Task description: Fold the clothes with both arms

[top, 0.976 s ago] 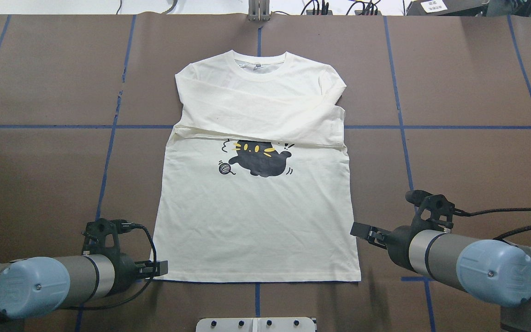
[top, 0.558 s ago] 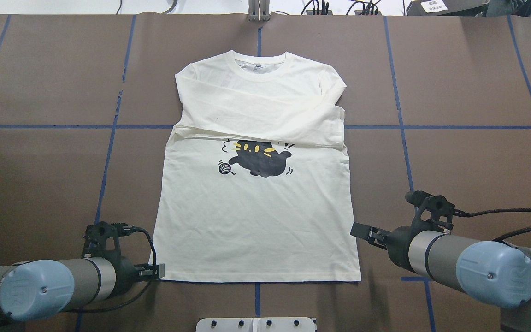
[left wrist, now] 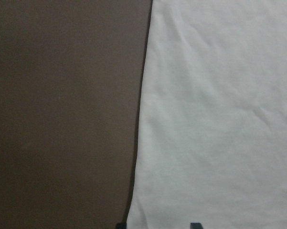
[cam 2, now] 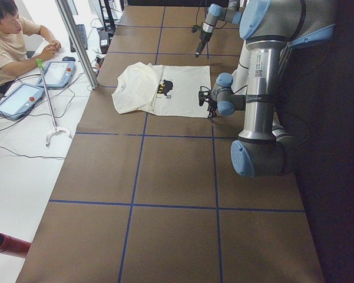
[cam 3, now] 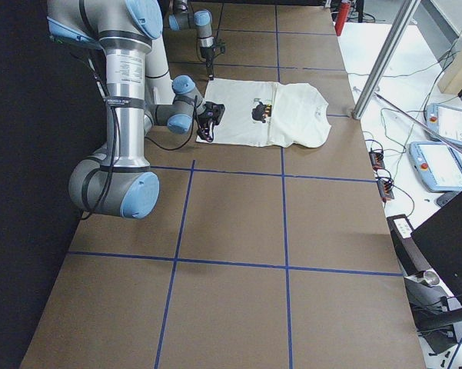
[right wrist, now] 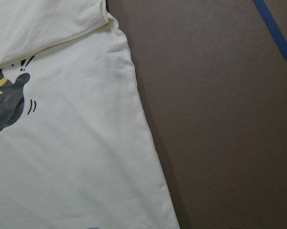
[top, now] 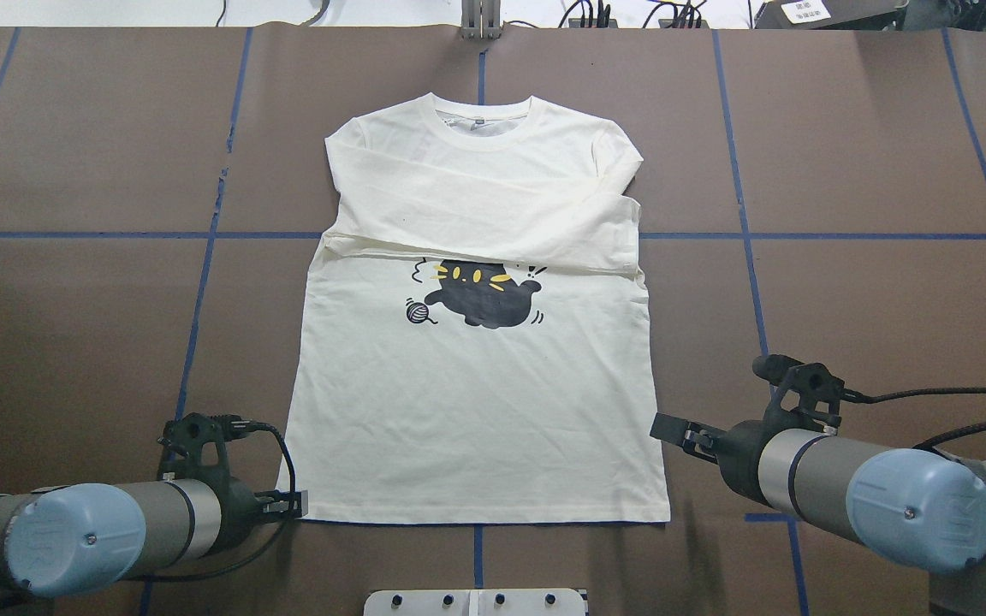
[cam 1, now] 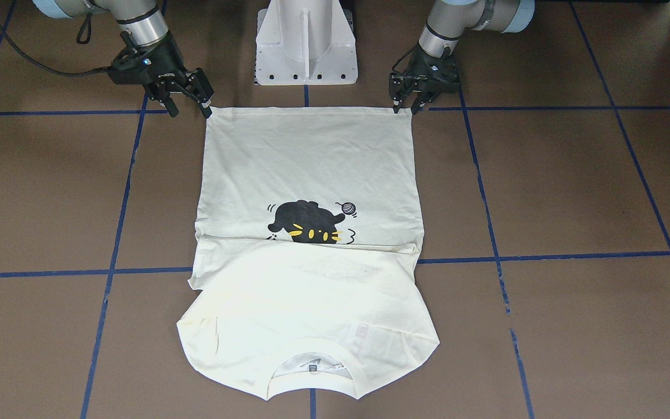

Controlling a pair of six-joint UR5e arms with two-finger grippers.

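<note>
The cream-white T-shirt (top: 476, 411) lies flat on the brown table, cat print (top: 480, 295) up, with both sleeves folded across the chest. Its neck points away from the robot. My left gripper (top: 296, 506) is low at the hem's left corner, open, with its fingertips (cam 1: 396, 107) straddling the corner. In the left wrist view the shirt (left wrist: 219, 119) fills the right half. My right gripper (top: 668, 425) hovers open over the shirt's right edge near the hem, holding nothing. Its fingers (cam 1: 207, 110) stand by the corner of the hem (cam 1: 312, 108).
The white pedestal (cam 1: 306, 41) stands just behind the hem. Blue tape lines (top: 193, 325) grid the table. A person sits at a side table (cam 2: 23, 94) with tablets, beside a metal post (cam 2: 76, 41). A red cylinder (cam 2: 6, 244) lies off the table's end.
My left arm has barely moved, and its gripper has closed partway at the hem's corner. The right arm and the shirt have not moved.
</note>
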